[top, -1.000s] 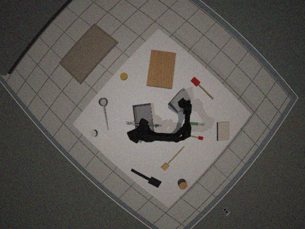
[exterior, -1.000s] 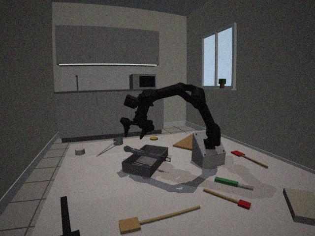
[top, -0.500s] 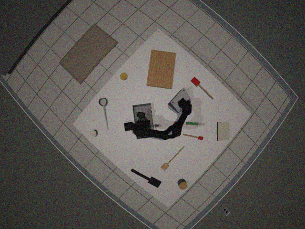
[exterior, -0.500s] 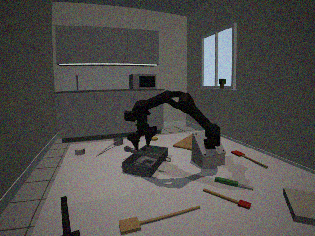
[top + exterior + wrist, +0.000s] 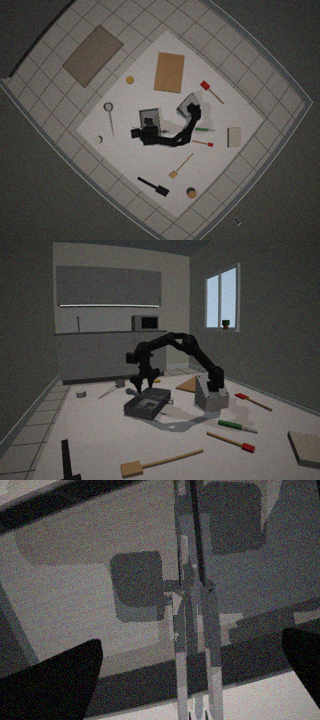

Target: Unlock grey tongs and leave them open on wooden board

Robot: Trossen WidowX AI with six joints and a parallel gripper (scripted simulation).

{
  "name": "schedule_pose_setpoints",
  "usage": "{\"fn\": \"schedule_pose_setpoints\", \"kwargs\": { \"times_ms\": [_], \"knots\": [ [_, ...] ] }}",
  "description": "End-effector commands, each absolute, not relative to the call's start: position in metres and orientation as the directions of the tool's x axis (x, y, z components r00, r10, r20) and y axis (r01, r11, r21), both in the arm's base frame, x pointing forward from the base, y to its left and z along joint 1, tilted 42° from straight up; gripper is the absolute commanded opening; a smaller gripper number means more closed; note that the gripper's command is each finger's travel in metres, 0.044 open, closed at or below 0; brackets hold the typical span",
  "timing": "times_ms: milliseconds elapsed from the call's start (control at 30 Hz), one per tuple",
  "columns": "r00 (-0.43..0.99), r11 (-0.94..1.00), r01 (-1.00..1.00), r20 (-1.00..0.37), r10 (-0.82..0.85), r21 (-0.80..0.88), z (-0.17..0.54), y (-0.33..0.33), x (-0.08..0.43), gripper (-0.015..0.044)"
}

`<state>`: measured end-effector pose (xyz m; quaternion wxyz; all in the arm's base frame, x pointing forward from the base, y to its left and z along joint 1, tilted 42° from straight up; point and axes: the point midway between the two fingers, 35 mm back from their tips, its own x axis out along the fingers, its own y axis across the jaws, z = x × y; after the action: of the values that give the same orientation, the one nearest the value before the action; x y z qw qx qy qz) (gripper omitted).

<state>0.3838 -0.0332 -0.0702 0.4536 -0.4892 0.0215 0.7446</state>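
The grey tongs [image 5: 165,131] [image 5: 131,391] [image 5: 215,680] lie across the roasting tin [image 5: 140,117] [image 5: 136,412] [image 5: 135,692], with both ends past its rims. Their two arms are close together and run nearly parallel in the wrist view. My gripper [image 5: 145,389] [image 5: 192,643] is wide open and empty. It points down just above the tongs, with one finger on either side of them. In the top view the arm hides the middle of the tongs. The wooden board [image 5: 169,72] [image 5: 189,385] lies flat behind the arm's base, partly hidden in the exterior view.
The arm's base block [image 5: 182,108] [image 5: 217,404] stands to the right of tin and board. A sieve [image 5: 108,106] [image 5: 120,383] and a small white pot [image 5: 81,394] are beyond the tin. A green-handled knife [image 5: 201,129] [image 5: 229,424], a red-headed spatula [image 5: 210,144] [image 5: 248,447] and a wooden spatula [image 5: 173,174] [image 5: 131,468] lie around.
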Motion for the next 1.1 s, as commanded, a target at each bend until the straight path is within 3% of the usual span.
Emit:
{"fn": "schedule_pose_setpoints", "kwargs": {
  "times_ms": [0, 1067],
  "knots": [
    [-0.11, -0.589, -0.695, -0.749, 0.653, -0.412, -0.073, -0.03, 0.383, 0.044],
    [-0.11, -0.588, -0.695, -0.747, 0.655, -0.413, -0.113, 0.005, 0.378, 0.044]
  ]
}}
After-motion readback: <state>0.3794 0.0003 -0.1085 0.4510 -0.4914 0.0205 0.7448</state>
